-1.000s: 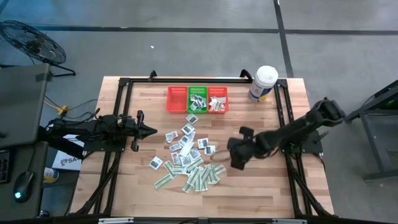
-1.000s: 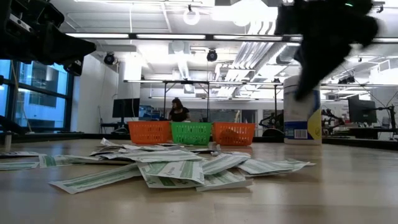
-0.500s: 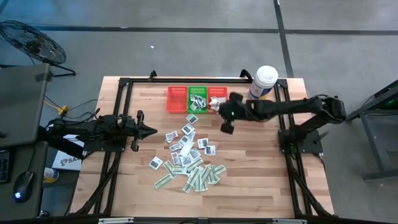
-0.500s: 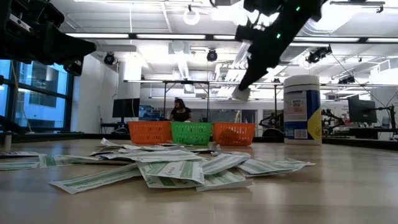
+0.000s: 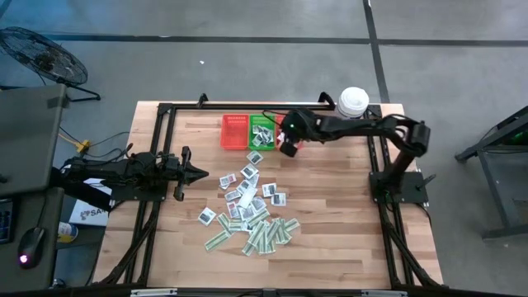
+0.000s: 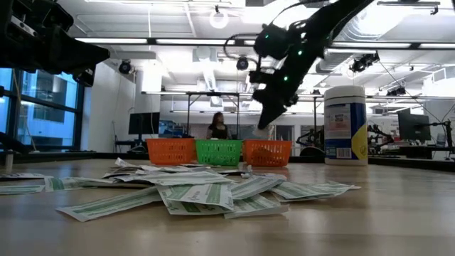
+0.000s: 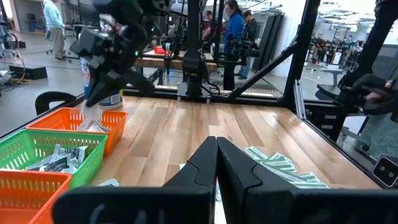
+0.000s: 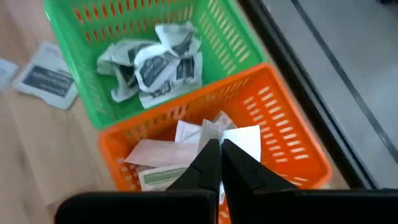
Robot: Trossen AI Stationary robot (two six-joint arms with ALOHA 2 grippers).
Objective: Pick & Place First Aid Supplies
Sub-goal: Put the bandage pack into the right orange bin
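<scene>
Swinging away from the near-right part of the table over the last second, the right gripper [image 5: 288, 144] now hangs above the far row of baskets, over the orange basket [image 8: 292, 134] at the right end. Its fingers are pressed together, and a small pale packet [image 8: 239, 140] shows at their tips in the right wrist view; whether it is pinched between them or already lying with the other packets in that basket, I cannot tell. If it is held, this looks like the delivery step, with only the release left. Beside it, the green basket [image 5: 262, 130] already holds several crumpled white packets, while the red basket [image 5: 234, 130] at the left end looks empty from above. Most of the first aid supplies [image 5: 247, 206] lie scattered mid-table, white squares nearer the baskets and green-and-white strips nearer the front edge, so much sorting remains. Parked at the table's left, the left gripper [image 5: 196, 172] has its fingers together and holds nothing.
</scene>
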